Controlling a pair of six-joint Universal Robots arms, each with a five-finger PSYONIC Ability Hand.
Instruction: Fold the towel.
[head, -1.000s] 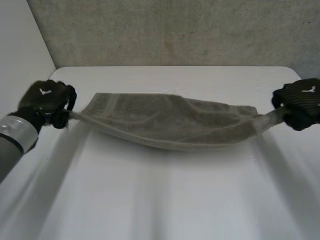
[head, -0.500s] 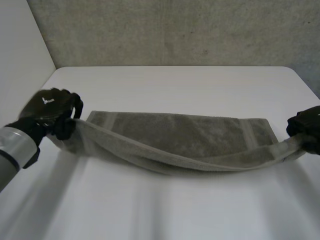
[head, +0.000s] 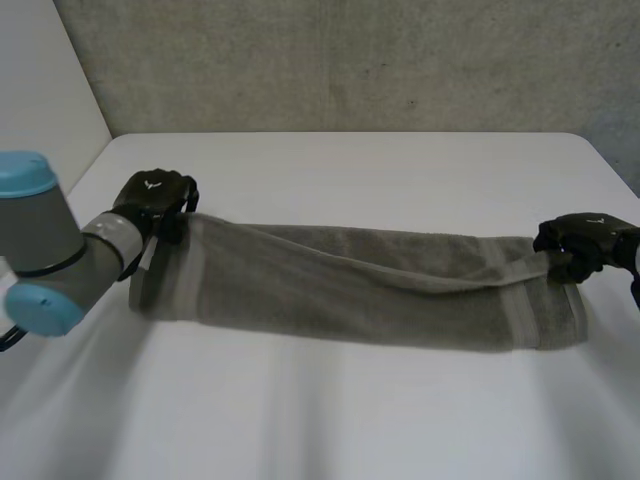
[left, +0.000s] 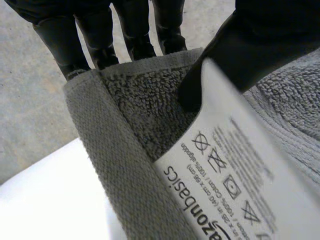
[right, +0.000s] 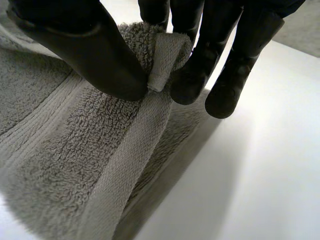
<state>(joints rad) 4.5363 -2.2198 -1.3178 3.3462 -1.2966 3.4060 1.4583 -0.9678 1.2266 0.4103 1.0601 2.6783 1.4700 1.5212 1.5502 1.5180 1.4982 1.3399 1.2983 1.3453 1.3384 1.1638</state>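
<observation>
Head view: long grey terry towel (head: 340, 300)

Arms (head: 55, 245) spread wide, left hand (head: 152, 196) pinched shut, fingers (left: 95, 42) to thumb, right hand (head: 578, 240) likewise

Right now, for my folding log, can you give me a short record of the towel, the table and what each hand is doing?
cloth: grey terry towel, doubled lengthwise, stretched out
surface: white table, towel lying on it
left: left hand, fingers and thumb pinching one end corner, by the white printed care label
right: right hand, fingers and thumb pinching the opposite end corner
</observation>
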